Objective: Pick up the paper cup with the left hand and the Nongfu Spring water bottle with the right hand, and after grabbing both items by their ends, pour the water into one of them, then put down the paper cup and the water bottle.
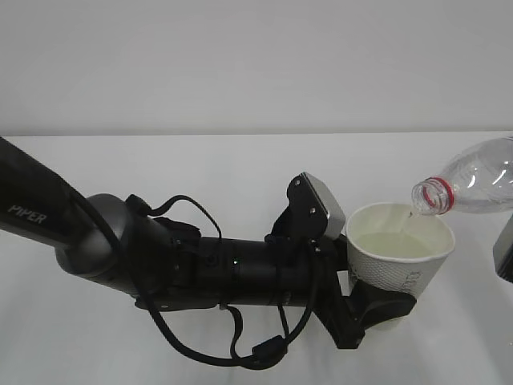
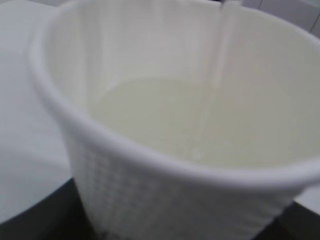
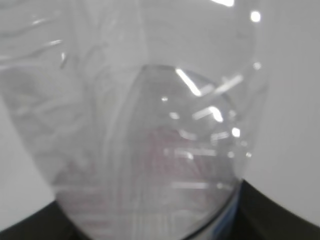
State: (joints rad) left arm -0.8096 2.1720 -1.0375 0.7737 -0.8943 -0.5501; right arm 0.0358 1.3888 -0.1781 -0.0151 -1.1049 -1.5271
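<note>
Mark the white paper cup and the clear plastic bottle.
White paper cup point(image 1: 398, 275), exterior view: textured outer wall.
Clear plastic bottle point(image 1: 479, 178), exterior view: ribbed body beyond the red neck ring.

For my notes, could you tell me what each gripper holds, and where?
Left gripper: paper cup, by its lower body. Right gripper: water bottle, apparently near its base end.

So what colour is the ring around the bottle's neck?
Red. The ring sits just behind the open mouth of the bottle; the exterior view shows it best.
</note>
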